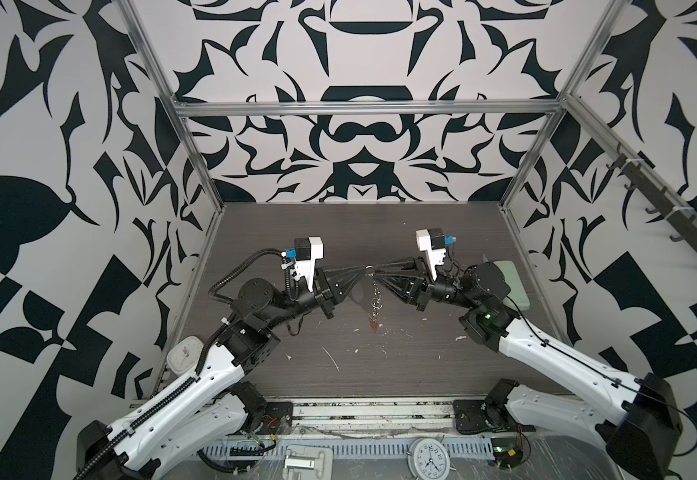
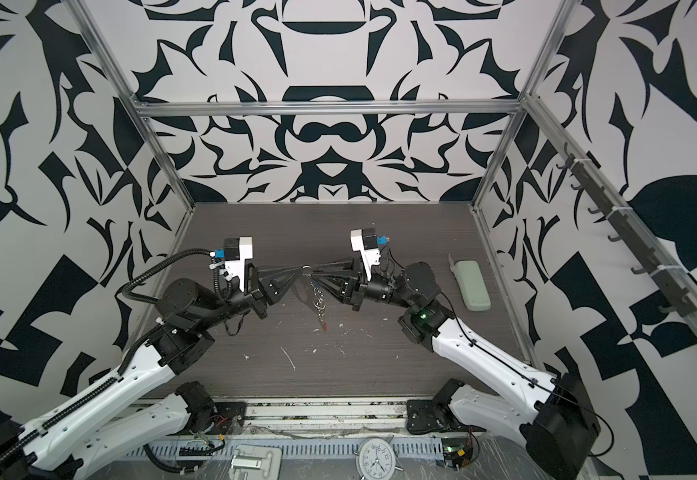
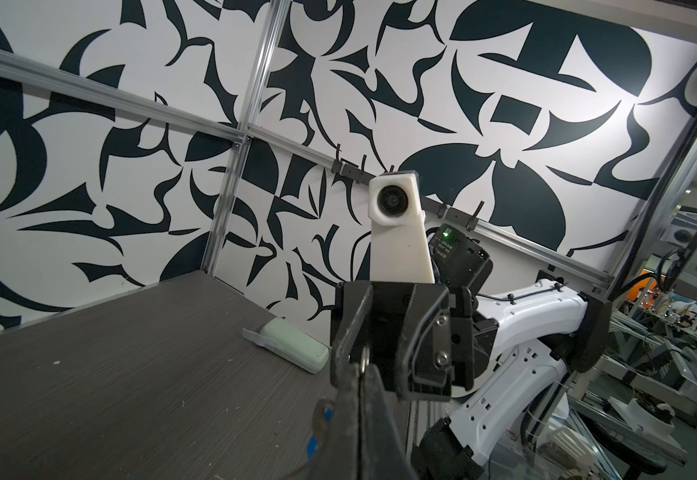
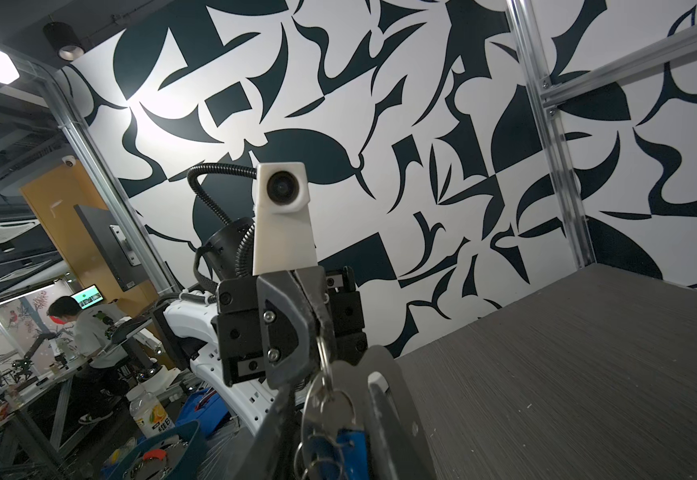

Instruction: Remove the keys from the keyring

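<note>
Keyring (image 1: 375, 291) dangling mid-frame, closed left claw (image 1: 365, 271) pinching its top; right claw (image 1: 379, 268) part open around the ring. Risk: tugging slipping ring loose.

Round alarm clock (image 1: 429, 457) at the near edge, in both top views (image 2: 380, 459): black hour numbers round a white dial. 10, 11, 12, 1 read along the top and 9, 8, 7 down the left side; the rest are partly lost under the hands.

Square white clock (image 1: 184, 352): dial marks too small to read.

Plastic bottle (image 4: 150, 413) in the right wrist view: label with orange-slice picture and white Chinese print, with what looks like a "B".

Black motor housing (image 3: 453, 253) in the left wrist view: lines of small white print beneath a green light, not legible.
</note>
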